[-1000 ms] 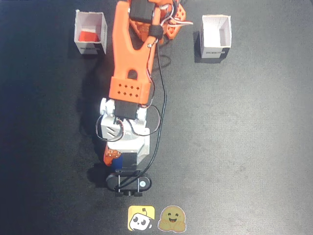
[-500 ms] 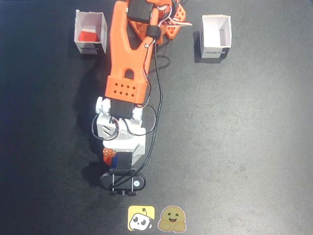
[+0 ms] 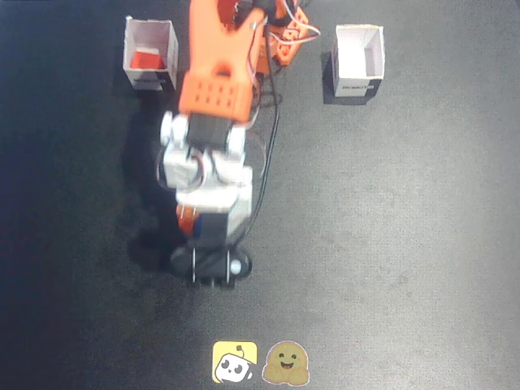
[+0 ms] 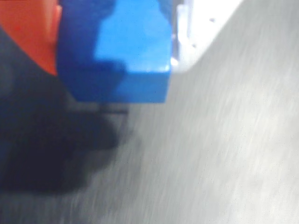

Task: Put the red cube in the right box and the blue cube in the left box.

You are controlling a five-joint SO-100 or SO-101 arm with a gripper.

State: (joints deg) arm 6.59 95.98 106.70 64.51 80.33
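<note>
In the wrist view my gripper [image 4: 114, 51] is shut on the blue cube [image 4: 131, 51], which sits between an orange finger [image 4: 32, 37] on the left and a white finger [image 4: 196, 32] on the right, above its shadow on the dark mat. In the fixed view the gripper [image 3: 203, 234] points toward the near edge, and the arm hides the blue cube. The red cube [image 3: 149, 59] lies inside the white box at the top left [image 3: 130, 49]. The white box at the top right [image 3: 372, 57] looks empty.
The orange arm base [image 3: 284, 36] stands at the top middle between the boxes, with black cables trailing down. Two small stickers, one yellow [image 3: 235, 361] and one brown [image 3: 286, 363], lie at the near edge of the dark mat.
</note>
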